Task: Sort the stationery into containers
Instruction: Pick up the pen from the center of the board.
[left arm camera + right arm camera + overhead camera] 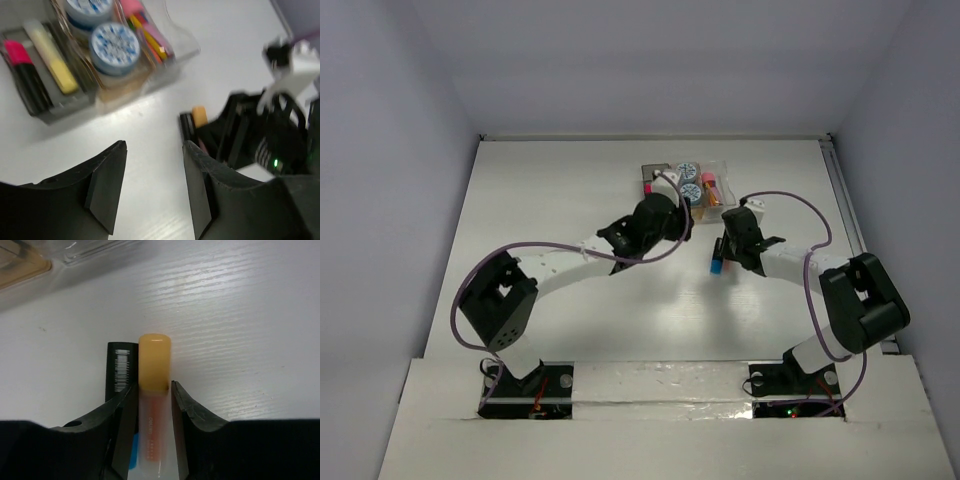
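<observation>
— Where is the right gripper (154, 387)?
— Low over the table (570, 180), just in front of the row of bins (720, 170); its two fingers press on either side of the orange highlighter (154, 365), with the cap pointing away from the wrist; it is clamped on that pen.
— Anything beside it?
— A black highlighter (121, 371) with a blue cap lies right alongside, parallel to the orange one (a bit of its blue cap peeps out by one finger); whether it is caught in the grip as well, I cannot tell; nor can I tell whether the orange one is off the table.
— And the left gripper (153, 147)?
— Its jaws are apart with nothing between them; it hangs over bare table, near the bins and facing the right gripper.
— What lies in the bins?
— In the dark grey bin (55, 112), a pink-and-black highlighter (22, 75) and a yellow highlighter (50, 57) lie side by side; in the amber bin (122, 85), there are two round blue-and-white discs (115, 47), one behind the other; in the clear bin (172, 62), there is a pink-capped tube (132, 7) among some coloured pieces too blurred to name.
</observation>
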